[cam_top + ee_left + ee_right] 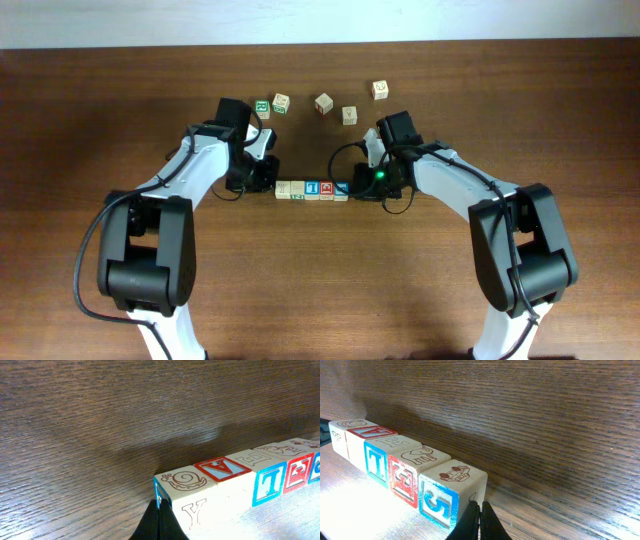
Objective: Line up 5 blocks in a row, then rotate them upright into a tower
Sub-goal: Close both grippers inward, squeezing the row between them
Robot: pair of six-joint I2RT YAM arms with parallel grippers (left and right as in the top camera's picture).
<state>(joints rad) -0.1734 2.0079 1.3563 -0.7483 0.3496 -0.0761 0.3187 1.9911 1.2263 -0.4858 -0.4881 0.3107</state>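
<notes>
Now, blocks (312, 189) rowed left-to-right, left hand (269, 185) and right hand (356, 186) closed at ends

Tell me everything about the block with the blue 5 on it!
The 5 block is a pale wooden cube, a blue-framed 5 on top and a car drawn on its side. It sits flat on the table, last in the row, pressed against the red-framed block. The right gripper, shut, stands at its free end.

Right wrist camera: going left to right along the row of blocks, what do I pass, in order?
pale end block → red A-sided block → blue T block → red elephant-sided block → blue 5 block → right gripper, shut, at the row's right end.
</notes>
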